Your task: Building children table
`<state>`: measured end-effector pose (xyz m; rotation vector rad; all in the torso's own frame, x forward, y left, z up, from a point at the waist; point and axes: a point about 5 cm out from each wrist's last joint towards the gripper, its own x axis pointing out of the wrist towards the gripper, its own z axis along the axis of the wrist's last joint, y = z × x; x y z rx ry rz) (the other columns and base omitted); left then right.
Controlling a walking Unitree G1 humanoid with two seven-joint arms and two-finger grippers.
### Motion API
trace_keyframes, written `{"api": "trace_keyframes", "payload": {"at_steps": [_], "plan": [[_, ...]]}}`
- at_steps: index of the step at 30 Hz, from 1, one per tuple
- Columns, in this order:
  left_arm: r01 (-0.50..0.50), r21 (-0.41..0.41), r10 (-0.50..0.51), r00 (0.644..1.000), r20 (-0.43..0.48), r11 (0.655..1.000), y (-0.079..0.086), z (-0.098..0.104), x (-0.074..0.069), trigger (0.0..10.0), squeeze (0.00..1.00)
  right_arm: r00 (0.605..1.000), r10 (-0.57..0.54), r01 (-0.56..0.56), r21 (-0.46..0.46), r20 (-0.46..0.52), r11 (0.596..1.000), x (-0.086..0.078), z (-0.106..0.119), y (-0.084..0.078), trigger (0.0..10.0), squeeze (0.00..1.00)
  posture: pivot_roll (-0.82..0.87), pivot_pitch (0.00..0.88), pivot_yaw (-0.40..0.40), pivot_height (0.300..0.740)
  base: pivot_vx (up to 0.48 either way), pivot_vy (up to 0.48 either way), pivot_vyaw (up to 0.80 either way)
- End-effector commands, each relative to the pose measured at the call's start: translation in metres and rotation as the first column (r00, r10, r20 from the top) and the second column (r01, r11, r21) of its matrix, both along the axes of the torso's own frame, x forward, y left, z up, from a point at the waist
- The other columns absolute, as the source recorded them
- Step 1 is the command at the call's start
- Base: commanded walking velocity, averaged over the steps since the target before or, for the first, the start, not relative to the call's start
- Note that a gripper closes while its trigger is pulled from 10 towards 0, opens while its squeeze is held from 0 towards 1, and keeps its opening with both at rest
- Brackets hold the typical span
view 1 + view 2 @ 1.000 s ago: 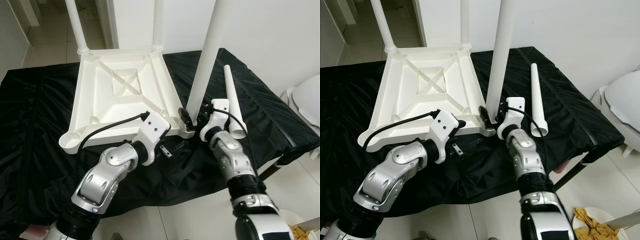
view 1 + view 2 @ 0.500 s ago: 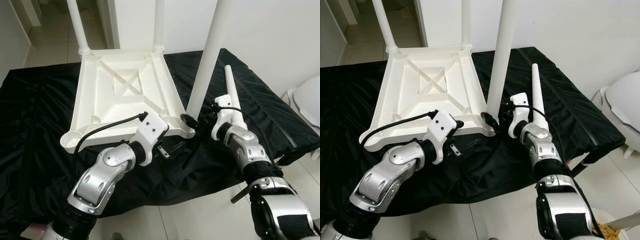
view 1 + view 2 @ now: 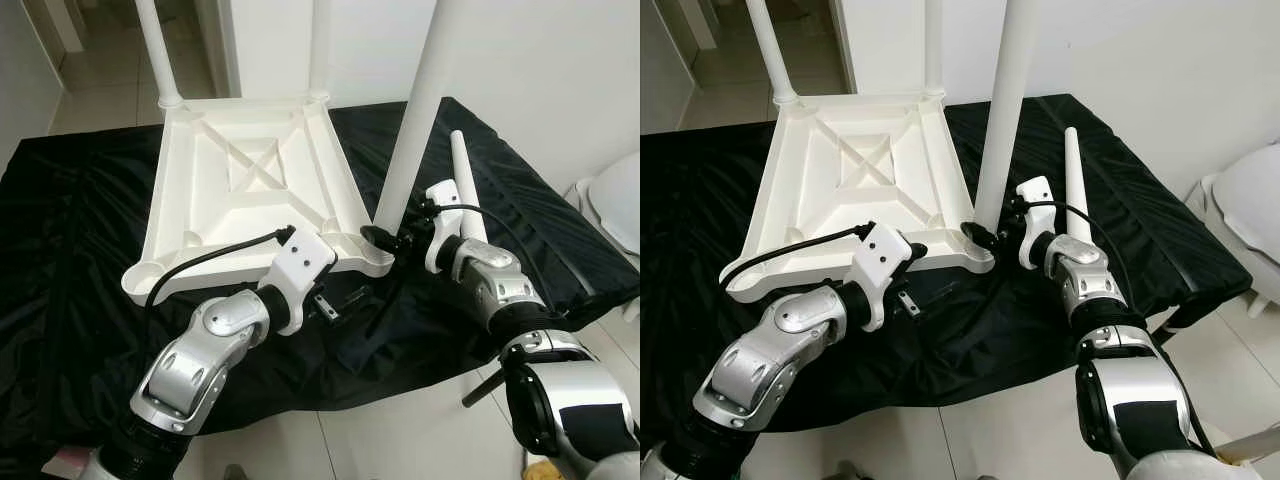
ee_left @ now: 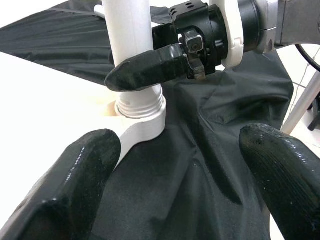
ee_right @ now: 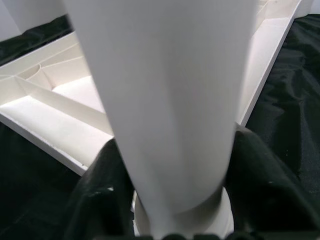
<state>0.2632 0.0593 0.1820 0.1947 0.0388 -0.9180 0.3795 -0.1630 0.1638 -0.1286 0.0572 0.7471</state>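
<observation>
Currently we see black-draped surface (image 3: 80,230) | upturned white tabletop (image 3: 245,190) on it, near edge | right gripper (image 3: 385,240) jaws clamped on upright leg (image 3: 410,130) at near-right corner socket | left gripper (image 4: 175,185) jaws spread, just beside | loose leg (image 3: 465,190) lying right.

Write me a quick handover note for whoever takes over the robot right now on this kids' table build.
Right gripper: closed around the base of the near-right leg, just above its corner socket; threads show, so maybe not fully seated.
Left gripper: open, holding nothing, just above the black cloth beside that corner.
Tabletop: upside down on the cloth.
Done: two far legs upright in their sockets, third being fitted.
Left: finish this leg, then fit the loose leg lying on the cloth into the empty near-left socket.
</observation>
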Motion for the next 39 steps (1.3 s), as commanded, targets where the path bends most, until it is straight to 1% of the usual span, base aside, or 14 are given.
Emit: {"api": "trace_keyframes", "payload": {"at_steps": [1,10,14,15,19,26,29,31,32,33,35,36,37,39], "plan": [[0.059,0.008,-0.059,0.998,-0.017,0.998,-0.002,-0.001,-0.005,10.0,0.00,1.000,0.016,-0.017,-0.029,-0.020,0.999,-0.001,-0.005,-0.001,0.0,0.00,-0.03,0.031,0.003,0.740,0.000,0.000,0.00],[0.062,0.005,-0.062,0.998,-0.020,0.998,-0.004,-0.001,-0.006,10.0,0.00,0.999,0.030,-0.031,-0.036,-0.035,0.999,-0.004,-0.013,-0.002,0.0,0.00,-0.03,0.038,0.000,0.740,0.000,0.000,0.00],[0.061,0.002,-0.061,0.998,-0.023,0.998,-0.005,-0.001,-0.007,10.0,0.00,0.999,-0.026,0.026,-0.003,-0.046,1.000,-0.004,-0.016,-0.003,0.0,0.00,-0.03,0.039,-0.006,0.740,0.000,0.000,0.00],[0.058,0.000,-0.058,0.998,-0.024,0.998,-0.005,-0.001,-0.007,10.0,0.00,0.994,-0.096,0.097,0.024,-0.056,0.995,-0.003,-0.019,-0.002,0.0,0.00,-0.03,0.040,-0.009,0.740,0.000,0.000,0.00],[0.058,-0.001,-0.058,0.998,-0.024,0.998,-0.005,-0.002,-0.007,10.0,0.00,0.990,-0.132,0.134,0.040,-0.052,0.990,-0.002,-0.019,-0.001,0.0,0.00,-0.03,0.040,-0.011,0.740,0.000,0.000,0.00],[0.059,-0.001,-0.059,0.998,-0.028,0.998,-0.005,-0.002,-0.008,10.0,0.00,0.973,-0.227,0.229,0.147,-0.036,0.962,-0.006,-0.020,0.020,0.0,0.00,-0.04,0.045,-0.011,0.740,0.000,0.000,0.00],[0.061,-0.001,-0.061,0.998,-0.031,0.998,-0.005,-0.003,-0.008,10.0,0.00,0.941,-0.329,0.338,0.220,-0.077,0.915,-0.009,-0.024,0.032,0.0,0.00,-0.04,0.050,-0.007,0.740,0.000,0.000,0.00],[0.061,-0.001,-0.061,0.998,-0.031,0.998,-0.005,-0.003,-0.008,10.0,0.00,0.941,-0.329,0.338,0.220,-0.077,0.915,-0.009,-0.024,0.032,0.0,0.00,-0.04,0.050,-0.007,0.740,0.000,0.000,0.00],[0.063,-0.002,-0.063,0.997,-0.034,0.998,-0.005,-0.003,-0.008,10.0,0.00,0.916,-0.390,0.400,0.247,-0.089,0.883,-0.012,-0.025,0.038,0.0,0.00,-0.05,0.051,-0.006,0.740,0.000,0.000,0.00],[0.063,-0.002,-0.063,0.997,-0.034,0.998,-0.005,-0.003,-0.008,10.0,0.00,0.916,-0.390,0.400,0.247,-0.089,0.883,-0.012,-0.025,0.038,0.0,0.00,-0.05,0.051,-0.006,0.740,0.000,0.000,0.00],[0.066,-0.003,-0.066,0.997,-0.037,0.998,-0.006,-0.003,-0.009,10.0,0.00,0.874,-0.474,0.484,0.265,-0.105,0.834,-0.015,-0.029,0.046,0.0,0.00,-0.05,0.053,-0.005,0.740,0.000,0.000,0.00],[0.066,-0.003,-0.066,0.997,-0.037,0.998,-0.006,-0.003,-0.009,10.0,0.00,0.874,-0.474,0.484,0.265,-0.105,0.834,-0.015,-0.029,0.046,0.0,0.00,-0.05,0.053,-0.005,0.740,0.000,0.000,0.00],[0.068,-0.004,-0.068,0.997,-0.038,0.998,-0.007,-0.003,-0.009,10.0,0.00,0.842,-0.526,0.537,0.264,-0.119,0.801,-0.016,-0.032,0.049,0.0,0.00,-0.05,0.053,-0.002,0.740,0.000,0.000,0.00],[0.069,-0.004,-0.070,0.997,-0.039,0.998,-0.007,-0.003,-0.009,10.0,0.00,0.813,-0.567,0.581,0.261,-0.133,0.771,-0.017,-0.034,0.053,0.0,0.00,-0.06,0.053,-0.002,0.740,0.000,0.000,0.00]]}}
